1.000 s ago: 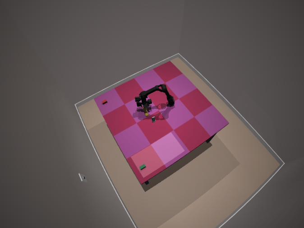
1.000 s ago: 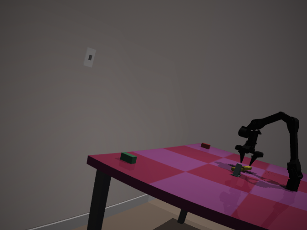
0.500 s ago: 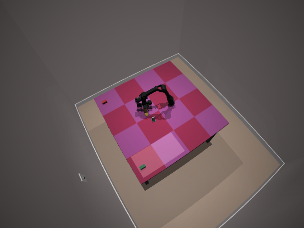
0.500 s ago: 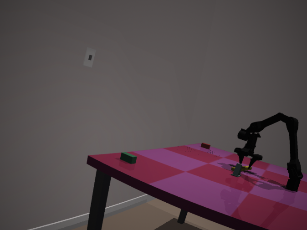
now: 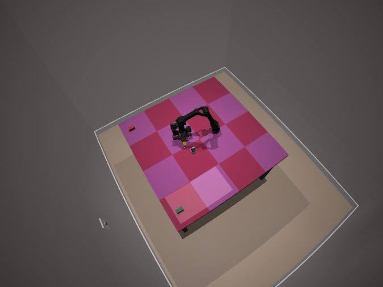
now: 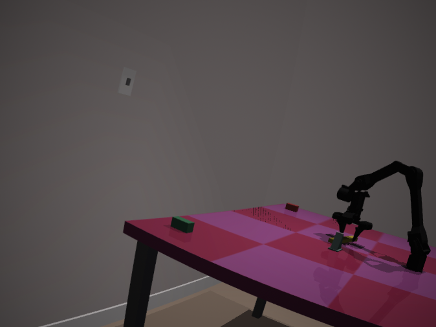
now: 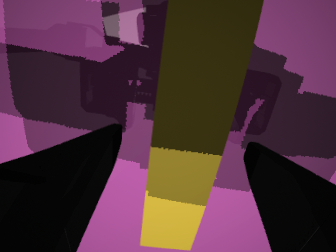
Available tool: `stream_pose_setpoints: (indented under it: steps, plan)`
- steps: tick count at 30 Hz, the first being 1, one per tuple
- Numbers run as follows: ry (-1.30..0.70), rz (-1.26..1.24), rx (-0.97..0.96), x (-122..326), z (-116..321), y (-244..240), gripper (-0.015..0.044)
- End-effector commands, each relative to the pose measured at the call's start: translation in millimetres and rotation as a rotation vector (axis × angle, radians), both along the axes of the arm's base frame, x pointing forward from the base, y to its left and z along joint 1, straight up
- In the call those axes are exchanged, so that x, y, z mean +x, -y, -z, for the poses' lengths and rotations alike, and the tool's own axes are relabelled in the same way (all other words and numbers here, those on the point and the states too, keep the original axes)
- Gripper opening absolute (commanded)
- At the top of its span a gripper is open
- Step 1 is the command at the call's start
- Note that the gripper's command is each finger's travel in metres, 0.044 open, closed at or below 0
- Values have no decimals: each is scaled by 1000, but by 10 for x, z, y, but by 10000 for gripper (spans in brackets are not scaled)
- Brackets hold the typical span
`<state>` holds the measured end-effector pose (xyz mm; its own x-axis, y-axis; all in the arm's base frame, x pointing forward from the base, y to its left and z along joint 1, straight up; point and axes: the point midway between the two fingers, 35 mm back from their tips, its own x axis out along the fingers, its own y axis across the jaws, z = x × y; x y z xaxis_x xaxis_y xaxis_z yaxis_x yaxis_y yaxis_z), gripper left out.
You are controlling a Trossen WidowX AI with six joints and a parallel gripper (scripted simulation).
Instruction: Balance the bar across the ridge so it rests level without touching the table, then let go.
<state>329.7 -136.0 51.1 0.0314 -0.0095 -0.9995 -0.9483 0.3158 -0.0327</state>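
The yellow bar lies flat on the table, beside the ridge. The ridge, a small grey upright block on a wider base, stands on the table with nothing on top. It is not made out in the wrist view. My gripper is open and points down low over the bar. In the wrist view one fingertip is on each side of the bar, with a gap on both sides. The exact height of the fingertips is hard to tell.
A red block lies near the table's far left corner in the top view. A green block lies near another corner. The ridge stands close to the bar and the gripper.
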Motion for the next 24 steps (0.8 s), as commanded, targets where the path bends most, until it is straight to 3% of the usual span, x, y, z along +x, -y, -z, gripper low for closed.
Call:
stream_pose_setpoints:
  steps: [1, 3, 10, 16, 20, 24]
  plan:
    - [-2, -3, -3, -2, 7, 6, 315]
    - [-2, -3, -3, -2, 7, 6, 315]
    - [0, 0, 0, 0, 0, 0, 131]
    - [0, 0, 0, 0, 0, 0, 91]
    - [0, 0, 0, 10, -62, 5, 0]
    - [0, 0, -1, 24, -164, 11, 0]
